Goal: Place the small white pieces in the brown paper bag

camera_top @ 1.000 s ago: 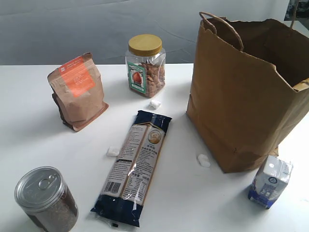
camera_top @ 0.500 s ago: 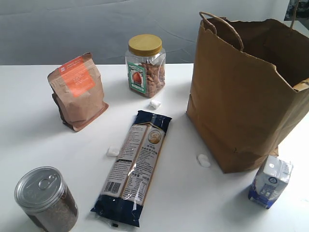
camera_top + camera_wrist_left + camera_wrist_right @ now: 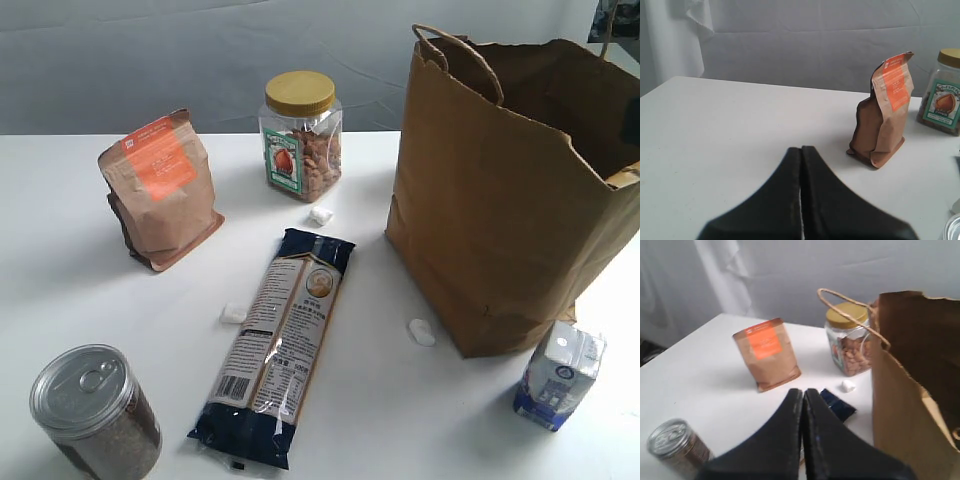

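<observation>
Three small white pieces (image 3: 233, 313) are recorded on the white table (image 3: 60, 300), none in the brown paper bag (image 3: 480, 220), which stands open-mouthed at the right. One piece lies just left of the long dark packet (image 3: 280, 345). The far piece (image 3: 320, 214) lies just in front of the nut jar (image 3: 301, 135). The right piece (image 3: 422, 332) lies close to the bag's near-left foot, apparently apart from it. Both pincers are seen closed and empty: the left gripper (image 3: 801, 155) with jaws pressed together above bare table at the left, the right gripper (image 3: 803, 395) likewise, raised near the bag. A dark part of the right arm is seen at the right edge of the exterior view, and its approach is judged begun. For the first pick, the right piece is judged best suited to the right gripper. The jaws should be opened before descent, lowered squarely astride the lump, and closed gently, as so small a piece may be flicked aside. The bag wall and handle should be cleared on the lift, and release made well inside the mouth.
</observation>
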`<control>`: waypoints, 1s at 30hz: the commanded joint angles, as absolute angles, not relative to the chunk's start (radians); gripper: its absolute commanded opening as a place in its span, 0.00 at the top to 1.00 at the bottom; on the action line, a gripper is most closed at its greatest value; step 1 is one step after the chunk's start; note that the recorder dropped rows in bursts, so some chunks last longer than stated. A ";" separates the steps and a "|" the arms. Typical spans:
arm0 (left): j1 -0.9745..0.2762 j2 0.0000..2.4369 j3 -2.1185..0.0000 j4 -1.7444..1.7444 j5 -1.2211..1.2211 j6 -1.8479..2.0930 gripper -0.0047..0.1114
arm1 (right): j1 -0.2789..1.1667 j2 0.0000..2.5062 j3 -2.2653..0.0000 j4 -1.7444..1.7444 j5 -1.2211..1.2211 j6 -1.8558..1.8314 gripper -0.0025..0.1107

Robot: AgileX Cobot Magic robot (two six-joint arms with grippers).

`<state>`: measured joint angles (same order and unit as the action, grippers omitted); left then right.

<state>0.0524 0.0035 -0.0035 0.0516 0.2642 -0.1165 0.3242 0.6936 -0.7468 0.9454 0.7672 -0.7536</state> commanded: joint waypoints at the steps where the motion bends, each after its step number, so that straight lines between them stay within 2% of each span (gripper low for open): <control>1: 0.046 0.000 0.000 0.044 0.262 -0.120 0.96 | 0.498 0.811 -0.847 0.813 0.838 -0.682 0.98; 7: 0.046 0.000 0.000 0.044 0.262 -0.120 0.96 | 0.830 1.031 -0.957 0.496 0.756 -0.362 0.98; 13: 0.046 0.000 0.000 0.044 0.262 -0.120 0.96 | 0.998 1.341 -1.131 0.290 0.750 -0.074 0.98; 16: 0.046 0.000 0.000 0.044 0.262 -0.120 0.96 | 1.040 1.511 -1.271 0.219 0.821 0.008 0.89; 20: 0.046 0.000 0.000 0.044 0.262 -0.120 0.96 | 1.076 1.730 -1.451 0.146 0.917 0.119 0.64; 22: 0.046 0.000 0.000 0.044 0.262 -0.120 0.96 | 1.087 1.827 -1.530 0.116 0.940 0.166 0.55; 30: 0.046 0.000 0.000 0.044 0.262 -0.120 0.96 | 1.098 2.092 -1.709 0.074 0.922 0.190 0.54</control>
